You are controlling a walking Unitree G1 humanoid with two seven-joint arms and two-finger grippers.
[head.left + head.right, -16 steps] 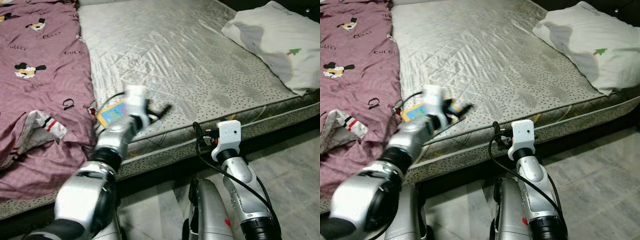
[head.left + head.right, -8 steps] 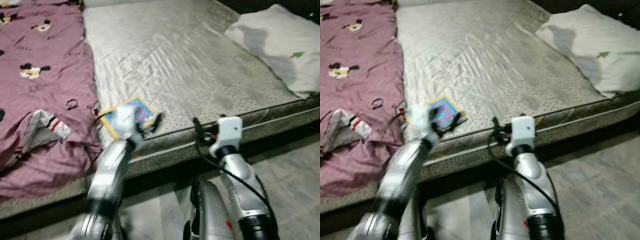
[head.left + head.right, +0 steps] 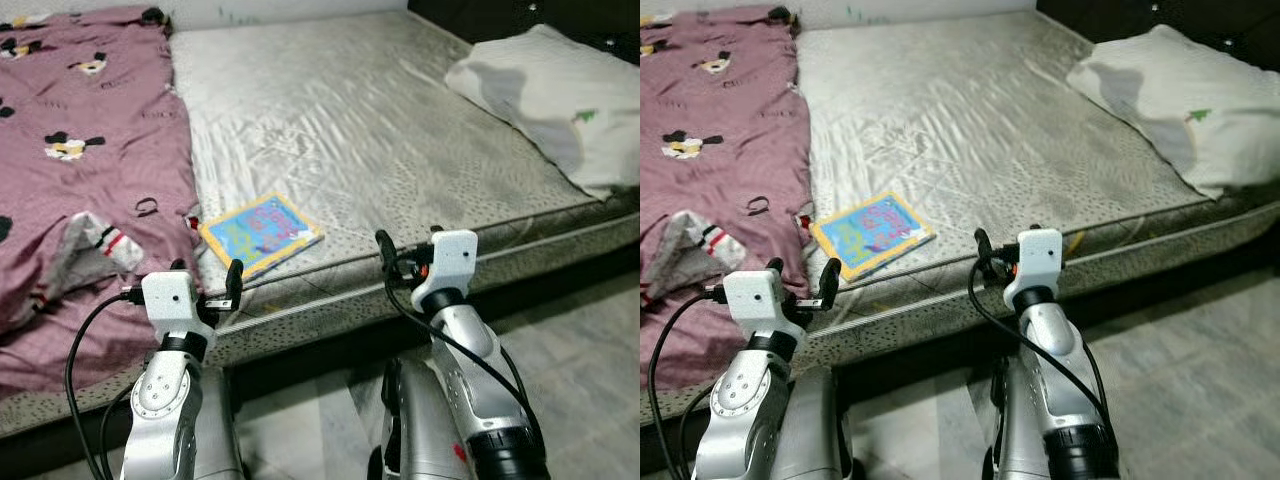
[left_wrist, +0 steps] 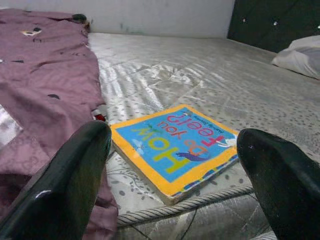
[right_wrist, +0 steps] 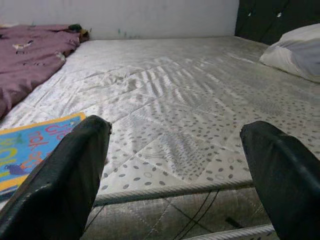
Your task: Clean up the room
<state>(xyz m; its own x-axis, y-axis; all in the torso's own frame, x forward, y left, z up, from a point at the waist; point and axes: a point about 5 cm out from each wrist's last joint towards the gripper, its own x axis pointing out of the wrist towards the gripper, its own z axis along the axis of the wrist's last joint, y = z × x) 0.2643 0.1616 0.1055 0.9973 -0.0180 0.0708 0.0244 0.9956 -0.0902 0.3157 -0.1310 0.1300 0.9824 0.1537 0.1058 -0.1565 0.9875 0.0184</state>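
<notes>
Near the edge of the grey quilted mattress [image 3: 380,130] we see a flat blue yellow-bordered picture book [image 3: 262,231], beside the mauve printed blanket [image 3: 80,170], our left hand [image 4: 172,190] and right hand [image 5: 175,187] both spread apart, empty, short of the bed.

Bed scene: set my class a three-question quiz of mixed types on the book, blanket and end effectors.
1. True or false: the book lies near the mattress edge.
2. What lies beside the book on the robot's left: A pillow, B purple blanket, C towel?
3. Fill in: both end effectors, left and right, are ____.

Key: 1 true. 2 B, the blanket; the pillow is on the right. 3 open, holding nothing.
</notes>
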